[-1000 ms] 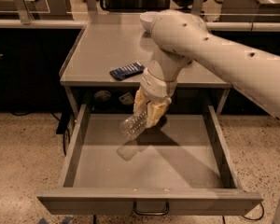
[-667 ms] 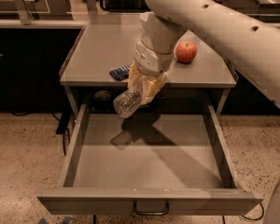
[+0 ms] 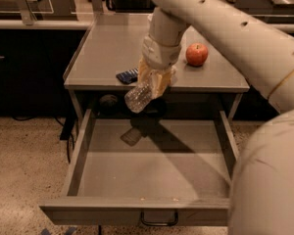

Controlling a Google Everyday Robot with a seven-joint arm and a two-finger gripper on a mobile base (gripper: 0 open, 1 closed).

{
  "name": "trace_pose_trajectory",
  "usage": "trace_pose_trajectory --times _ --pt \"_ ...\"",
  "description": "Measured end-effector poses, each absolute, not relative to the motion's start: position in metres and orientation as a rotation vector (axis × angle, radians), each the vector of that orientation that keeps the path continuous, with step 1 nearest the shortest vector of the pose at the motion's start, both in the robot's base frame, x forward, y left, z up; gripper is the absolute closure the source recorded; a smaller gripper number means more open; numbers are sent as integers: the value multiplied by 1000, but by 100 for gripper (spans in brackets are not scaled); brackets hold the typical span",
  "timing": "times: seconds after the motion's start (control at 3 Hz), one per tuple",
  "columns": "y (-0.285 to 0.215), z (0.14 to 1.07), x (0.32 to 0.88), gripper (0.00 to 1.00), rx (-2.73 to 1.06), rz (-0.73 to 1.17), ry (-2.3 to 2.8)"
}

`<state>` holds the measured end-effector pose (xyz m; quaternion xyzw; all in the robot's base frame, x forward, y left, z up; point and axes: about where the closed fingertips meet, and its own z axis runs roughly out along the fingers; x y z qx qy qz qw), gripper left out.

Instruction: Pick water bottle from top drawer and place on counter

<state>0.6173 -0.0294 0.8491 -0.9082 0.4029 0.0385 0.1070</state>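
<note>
My gripper [image 3: 152, 84] is shut on the water bottle [image 3: 137, 97], a clear ribbed plastic bottle that hangs tilted down to the left. It is held in the air at the counter's front edge, above the back of the open top drawer [image 3: 152, 165]. The drawer is pulled far out, with its dark loop handle [image 3: 159, 221] at the front. The grey counter [image 3: 110, 53] lies just behind and level with the gripper. The bottle's cap is hidden inside the fingers.
A red apple [image 3: 196, 54] stands on the counter's right side. A dark blue flat packet [image 3: 127, 76] lies near the counter's front edge, just left of the gripper. A long dark-fronted worktop [image 3: 34, 23] runs behind. My arm [image 3: 225, 28] crosses from the upper right.
The gripper has lifted the water bottle higher above the drawer and back toward the counter's front edge. The apple has come into view behind the arm.
</note>
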Motion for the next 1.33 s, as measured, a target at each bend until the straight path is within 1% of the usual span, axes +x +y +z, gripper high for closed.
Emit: trace_pose_trajectory --times 0.33,0.67,1.0,1.33 --pt "-55 841 670 100 -2724 42 1261" --pt "-74 860 699 100 -2647 -76 1317" --pt "-72 857 704 100 -2638 -86 1313" --pt "-69 862 715 100 -2615 -161 1287"
